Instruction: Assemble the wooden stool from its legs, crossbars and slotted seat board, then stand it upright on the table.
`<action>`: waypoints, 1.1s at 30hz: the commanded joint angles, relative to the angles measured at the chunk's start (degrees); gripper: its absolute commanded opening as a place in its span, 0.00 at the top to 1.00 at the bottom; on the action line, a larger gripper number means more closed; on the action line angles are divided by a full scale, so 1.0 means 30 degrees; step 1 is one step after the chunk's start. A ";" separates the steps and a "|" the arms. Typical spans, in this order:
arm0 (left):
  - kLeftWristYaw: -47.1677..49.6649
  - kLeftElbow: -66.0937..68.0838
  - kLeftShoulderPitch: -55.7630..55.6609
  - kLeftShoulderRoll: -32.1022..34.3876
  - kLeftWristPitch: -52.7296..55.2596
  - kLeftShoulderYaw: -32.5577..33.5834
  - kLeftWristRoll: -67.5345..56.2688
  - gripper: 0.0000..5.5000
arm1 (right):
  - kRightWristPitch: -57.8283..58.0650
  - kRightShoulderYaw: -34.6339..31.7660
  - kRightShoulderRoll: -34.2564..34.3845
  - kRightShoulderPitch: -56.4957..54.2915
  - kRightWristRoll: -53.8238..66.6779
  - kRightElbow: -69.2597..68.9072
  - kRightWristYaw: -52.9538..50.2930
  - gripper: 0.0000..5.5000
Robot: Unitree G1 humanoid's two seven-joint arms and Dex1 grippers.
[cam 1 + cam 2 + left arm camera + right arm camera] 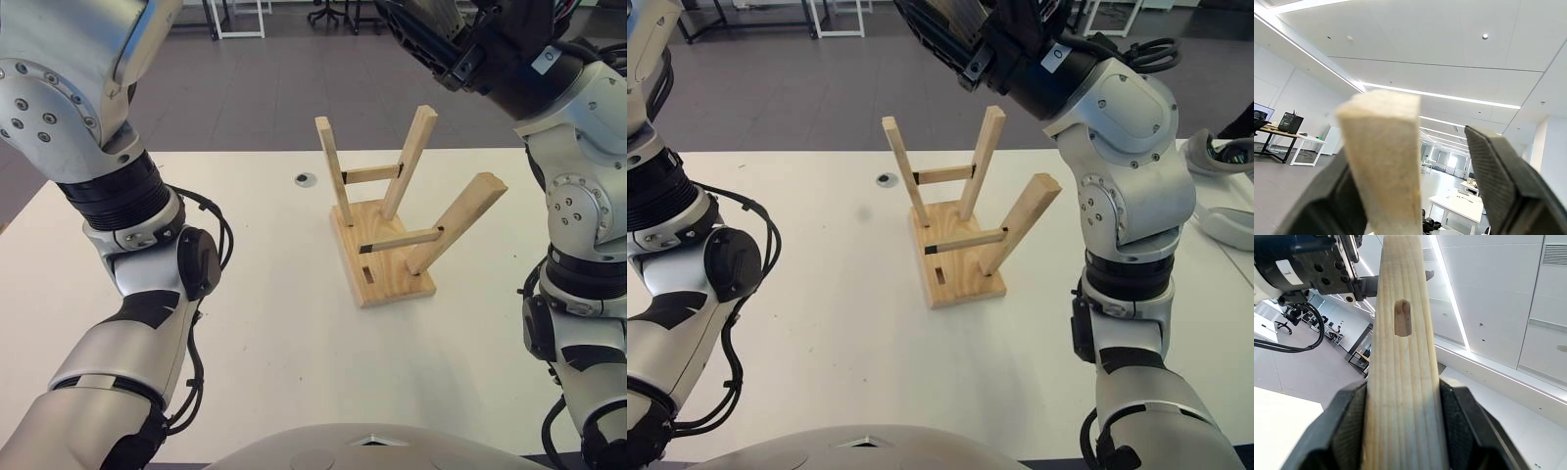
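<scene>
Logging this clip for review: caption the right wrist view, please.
Right end effector shut on a wooden leg, slot facing camera, ceiling behind.

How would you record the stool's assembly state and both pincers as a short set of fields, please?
Seat board: flat on the table, underside up
Legs: three fitted, pointing up
Crossbars: one fitted between two legs, one on a single leg with its other end free
Slot: one empty, at the board's near end
Right pincer: shut on a loose leg
Left pincer: open, a wood end between its fingers
</scene>
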 commanded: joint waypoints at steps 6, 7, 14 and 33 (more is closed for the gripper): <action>0.0323 -0.0139 -0.0265 0.0375 -0.0770 -0.0589 -0.0162 0.76 | 0.0077 0.0086 0.0243 -0.0236 -0.0201 0.0422 0.0161 0.62; 0.0297 -0.0133 -0.0247 0.0407 -0.0780 -0.0631 -0.0130 0.78 | 0.0089 0.0017 0.0263 -0.0215 -0.0154 0.0435 0.0158 0.62; 0.0139 -0.0599 0.0657 0.1500 -0.0199 -0.1014 0.0220 0.80 | 0.0367 -0.0403 0.0222 -0.0067 0.0449 0.0402 0.0339 0.62; 0.3450 -0.8533 1.6473 0.1690 -0.1832 0.2369 -0.0824 0.81 | -0.2562 -0.2511 -0.5772 0.6778 -0.8489 0.7598 -0.2205 0.35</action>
